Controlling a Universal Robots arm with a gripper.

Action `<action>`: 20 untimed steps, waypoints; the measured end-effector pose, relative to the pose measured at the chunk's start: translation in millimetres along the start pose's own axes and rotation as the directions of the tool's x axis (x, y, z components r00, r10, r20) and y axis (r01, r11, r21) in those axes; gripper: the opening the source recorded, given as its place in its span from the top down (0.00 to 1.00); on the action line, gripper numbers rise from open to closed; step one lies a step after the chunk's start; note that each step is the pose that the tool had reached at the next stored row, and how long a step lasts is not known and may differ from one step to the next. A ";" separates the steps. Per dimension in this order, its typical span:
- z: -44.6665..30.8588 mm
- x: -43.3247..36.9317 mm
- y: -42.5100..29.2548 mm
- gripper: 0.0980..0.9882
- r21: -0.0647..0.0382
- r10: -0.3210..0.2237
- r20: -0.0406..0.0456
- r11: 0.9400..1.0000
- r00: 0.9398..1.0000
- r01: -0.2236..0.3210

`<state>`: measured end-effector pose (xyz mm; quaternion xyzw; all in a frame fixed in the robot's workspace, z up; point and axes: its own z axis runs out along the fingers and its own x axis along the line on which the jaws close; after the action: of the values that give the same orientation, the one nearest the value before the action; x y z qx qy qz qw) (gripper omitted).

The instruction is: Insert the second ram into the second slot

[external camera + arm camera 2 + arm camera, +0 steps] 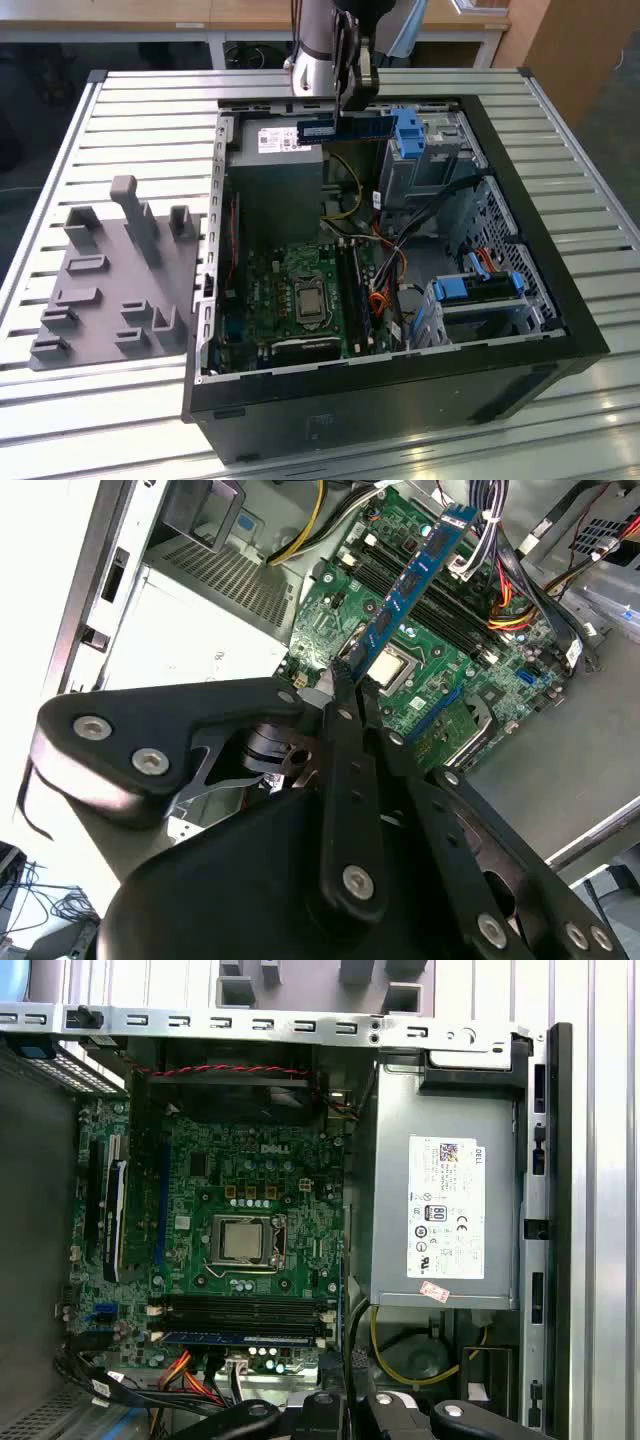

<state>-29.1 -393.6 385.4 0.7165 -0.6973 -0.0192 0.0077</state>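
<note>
Nearest in the exterior view is the black wall of the open computer case (pixel 400 390), which lies on its side on a slatted metal table (pixel 150 110); to the exterior view's left of the case rests a grey fixture tray (pixel 100 290) with upright pegs; inside the case the green motherboard (pixel 280 290) lies flat, with its CPU socket (pixel 308 298) near the middle and the memory slots (pixel 355 290) just beside the socket, toward the exterior view's right; in the first wrist view the slot nearest the board's edge carries a blue module (pixel 240 1338), with dark slots alongside it; a drive cage (pixel 480 295) with blue latches sits at the exterior view's right; farther back is the grey power supply (pixel 275 190) with a white label; farthest back, the gripper (pixel 352 108) hangs over the rear of the case, clenched on the second ram (pixel 325 130); the stick is held level in the air above the power supply's far edge, well apart from the slots; in the second wrist view it juts out from between the black fingers (pixel 345 730), slanting over the motherboard.
</note>
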 end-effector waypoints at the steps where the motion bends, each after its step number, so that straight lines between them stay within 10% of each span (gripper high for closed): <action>1: 0.0 0.0 0.0 0.96 0.000 0.000 0.000 1.000 1.000 0.000; 20: 0.0 4.3 0.1 0.96 0.000 0.000 0.000 1.000 1.000 0.000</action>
<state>-29.1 -397.9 385.4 0.7165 -0.6973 -0.0192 0.0076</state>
